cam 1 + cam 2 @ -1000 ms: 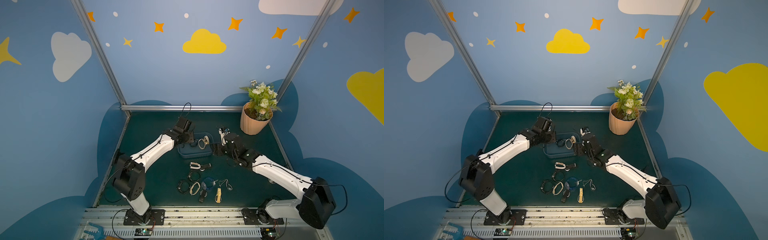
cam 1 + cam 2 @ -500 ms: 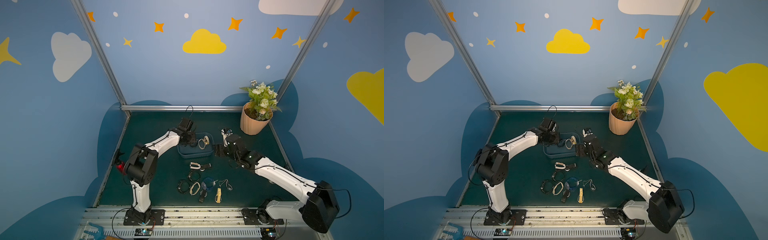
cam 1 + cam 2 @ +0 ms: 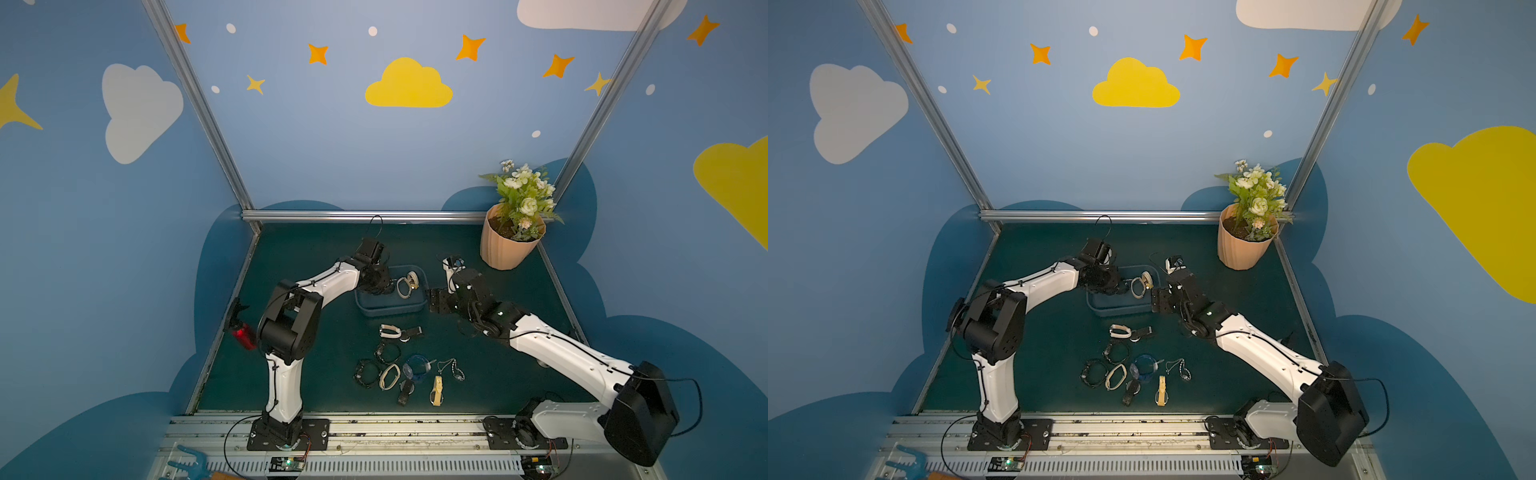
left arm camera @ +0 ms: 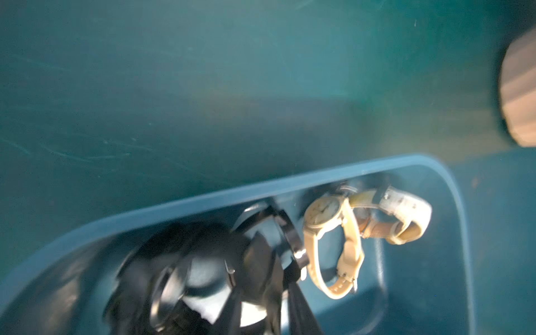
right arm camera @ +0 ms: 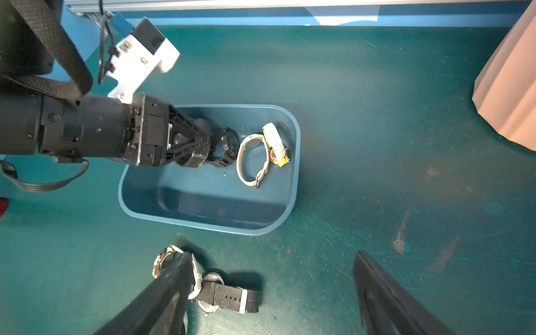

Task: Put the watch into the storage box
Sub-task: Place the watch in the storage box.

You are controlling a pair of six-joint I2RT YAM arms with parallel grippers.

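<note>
While left jaws are sitting in the storage box (image 3: 390,309), near the far edge of the table (image 3: 299,245), the black watch (image 5: 230,143) is lying inside at their tips; can't tell if gripped. Right jaws are hovering wide open.

Left arm (image 3: 328,282), right arm (image 3: 557,353): white link shells, black joint housings, loose black cables; white screwed camera bracket (image 5: 142,55) on wrist; black bolted base plates (image 3: 318,432)

Hidden and cropped near the storage box (image 5: 203,224)
The left tool (image 5: 203,152) overlaps the black watch (image 5: 229,142), grip unreadable, both blurred in the left wrist view; a finger (image 5: 162,293) of the right tool (image 5: 272,254) covers part of a silver-cased watch (image 5: 166,258); the flower pot (image 5: 510,87) is cropped.
</note>
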